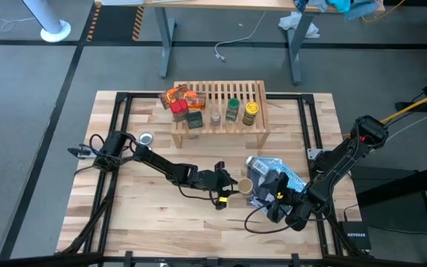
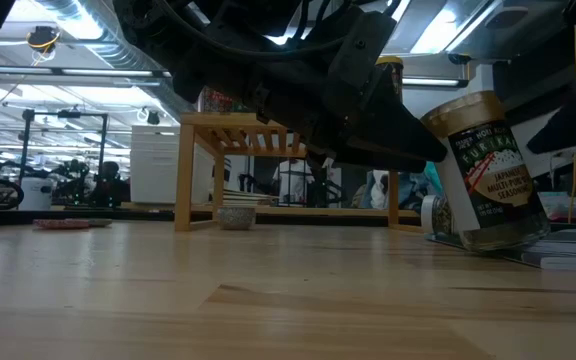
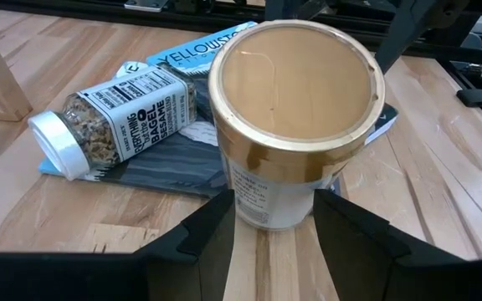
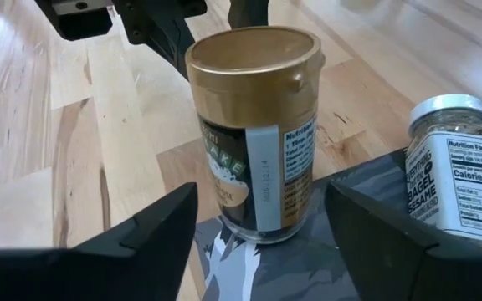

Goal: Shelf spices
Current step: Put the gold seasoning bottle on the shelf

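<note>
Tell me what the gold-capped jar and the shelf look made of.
Gold-capped jar: clear body, glass or plastic, hard to tell which; contents show through it, with a printed paper-like label. Its cap looks like plastic with a satin metallic-gold finish. Shelf: pale unpainted wood, bamboo perhaps; parallel slats and warm matte tone.

Butcher-block tabletop fills most of the high view. A glossy blue-and-black pouch lies flat right of center, and a little silver disc sits center-left. Off the table: a white round stand base upper left, a desk along the top edge, and a black network box lower right.
</note>
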